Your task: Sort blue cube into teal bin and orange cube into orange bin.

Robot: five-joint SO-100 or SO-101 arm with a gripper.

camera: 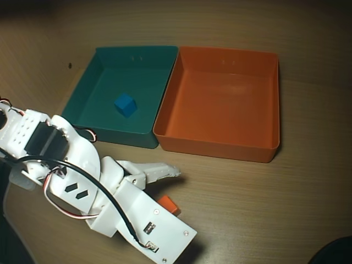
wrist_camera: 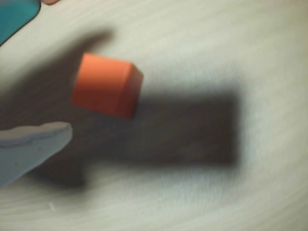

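The small matte blue cube point(camera: 125, 104) is seen lying inside the dark teal square plastic bin point(camera: 85, 88) in the overhead view, left of centre on its floor. The orange square plastic bin point(camera: 272, 104) sits touching the teal one on its right side.

The small matte orange cube point(camera: 169, 204) is seen on the wooden table point(camera: 264, 209), partly covered by the white arm's wrist, well apart from both bins. The gripper point(camera: 171, 187) is positioned over it; jaws are spread, one white finger point(camera: 162, 171) pointing right just above the cube.

In the wrist view the orange cube point(wrist_camera: 107, 85) is shown free on the table (blurred), with a pale fingertip point(wrist_camera: 33, 144) just below-left, not touching. A teal bin corner point(wrist_camera: 14, 17) is visible top left.
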